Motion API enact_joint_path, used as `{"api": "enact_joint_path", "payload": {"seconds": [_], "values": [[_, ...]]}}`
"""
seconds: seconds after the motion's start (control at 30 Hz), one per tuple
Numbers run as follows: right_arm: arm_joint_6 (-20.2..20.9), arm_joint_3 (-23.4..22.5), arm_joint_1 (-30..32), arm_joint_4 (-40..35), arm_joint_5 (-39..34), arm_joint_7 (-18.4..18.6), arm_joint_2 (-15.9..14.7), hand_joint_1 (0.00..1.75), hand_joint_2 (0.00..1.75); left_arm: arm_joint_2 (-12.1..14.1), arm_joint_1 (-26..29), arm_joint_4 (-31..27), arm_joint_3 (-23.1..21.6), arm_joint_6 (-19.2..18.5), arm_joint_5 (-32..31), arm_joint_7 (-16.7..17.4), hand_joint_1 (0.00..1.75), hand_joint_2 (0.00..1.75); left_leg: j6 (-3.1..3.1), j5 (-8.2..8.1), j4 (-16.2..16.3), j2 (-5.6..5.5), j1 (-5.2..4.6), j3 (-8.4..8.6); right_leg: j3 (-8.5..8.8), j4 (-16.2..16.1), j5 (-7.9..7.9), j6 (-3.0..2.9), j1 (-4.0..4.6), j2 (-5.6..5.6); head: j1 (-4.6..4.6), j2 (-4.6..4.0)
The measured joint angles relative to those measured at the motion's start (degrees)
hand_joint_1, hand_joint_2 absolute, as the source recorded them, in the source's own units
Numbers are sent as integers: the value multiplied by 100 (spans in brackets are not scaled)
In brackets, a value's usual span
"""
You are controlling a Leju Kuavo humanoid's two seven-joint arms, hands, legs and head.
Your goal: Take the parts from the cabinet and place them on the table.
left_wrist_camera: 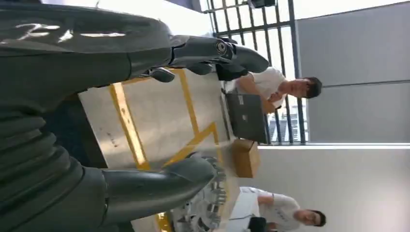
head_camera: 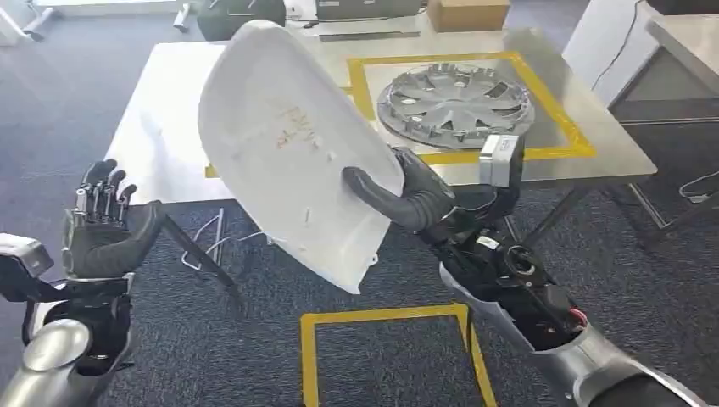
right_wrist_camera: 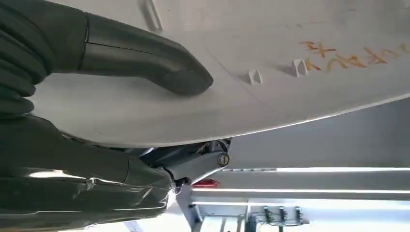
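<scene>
My right hand point(head_camera: 405, 197) grips a large white curved panel point(head_camera: 288, 148), thumb on its inner face and fingers behind its edge; the panel is tilted up over the table's near edge. Up close, that thumb point(right_wrist_camera: 145, 53) presses the white panel point(right_wrist_camera: 270, 82), which bears orange writing. A silver hubcap point(head_camera: 454, 102) lies on the table point(head_camera: 593, 157) inside a yellow tape square. My left hand point(head_camera: 100, 229) is raised at the lower left, fingers apart, holding nothing. In the left wrist view the left hand point(left_wrist_camera: 96, 111) is spread before the table.
A cardboard box point(head_camera: 468, 13) stands at the table's far edge. A yellow tape outline point(head_camera: 386, 348) marks the carpet in front of me. Table legs and cables point(head_camera: 208, 246) are below the near edge. Two people point(left_wrist_camera: 285, 87) sit behind the table with a laptop point(left_wrist_camera: 246, 118).
</scene>
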Motion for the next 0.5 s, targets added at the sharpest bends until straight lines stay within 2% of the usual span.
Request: {"api": "enact_joint_path", "payload": {"seconds": [0.03,0.07,0.1,0.13,0.2,0.23,0.27,0.3,0.37,0.4,0.43,0.47,0.5], "values": [[0,0,-2,0,0,0,0,175,175,0,-1,0,2,-7,0,0,0,175,33,331,-650,3,-9,317,56,4,-49,12,2,3,-11,2],[0,0,-2,0,0,0,0,175,175,0,-5,2,2,-13,0,0,0,175,82,442,-1137,13,-25,529,82,7,-97,30,2,0,-26,0],[0,0,-20,2,0,-2,0,175,175,-4,-13,2,2,-20,0,0,0,175,91,352,-1190,16,-68,599,55,25,-122,61,45,9,-44,2],[0,2,-22,4,0,4,0,175,175,-7,-20,2,2,-22,0,-2,0,175,115,352,-1200,12,-55,595,53,26,-130,77,27,9,-26,2],[0,0,-29,4,0,0,0,175,175,0,-19,2,2,-20,-2,-2,0,175,170,300,-1199,1,-89,601,86,-18,-163,134,1,4,-18,2],[0,-6,-39,2,0,0,0,175,175,2,-24,0,9,-20,-2,-2,0,175,188,290,-1258,1,-55,664,136,-25,-203,175,35,2,-22,2],[0,-11,-34,4,0,-2,0,175,175,0,-23,-2,9,-24,-2,-4,0,175,212,270,-1306,3,-28,756,96,74,-274,195,9,0,-4,2],[7,-9,-64,4,-2,-9,0,175,175,-4,-45,0,9,-39,-9,-9,0,175,252,239,-1320,8,-22,816,-46,417,-409,222,3,-3,41,2],[28,-7,-73,20,-11,-11,-2,175,175,-7,-57,0,9,-77,-31,-9,0,175,261,186,-1320,10,-21,867,-631,1426,-728,273,-34,-3,107,2],[28,-7,-53,33,-11,-9,-7,175,175,-7,-52,0,9,-83,-44,-9,0,175,258,153,-1318,9,-21,890,-931,1862,-823,299,-55,-4,116,2],[46,-7,-41,42,-11,-11,-9,175,175,-7,-47,0,9,-83,-44,-9,0,175,249,125,-1317,6,-18,924,-1116,2026,-769,311,-79,-6,131,2],[55,-4,-40,52,-11,-11,-9,175,175,-7,-46,0,9,-85,-46,-9,0,175,234,87,-1317,-2,-10,973,-1131,1868,-548,328,-105,-7,136,2],[57,-7,-43,59,-11,-11,-15,175,175,-7,-47,0,11,-88,-46,-9,0,175,212,45,-1314,-13,0,1039,-1005,1445,-206,345,-127,-8,160,2]]}}
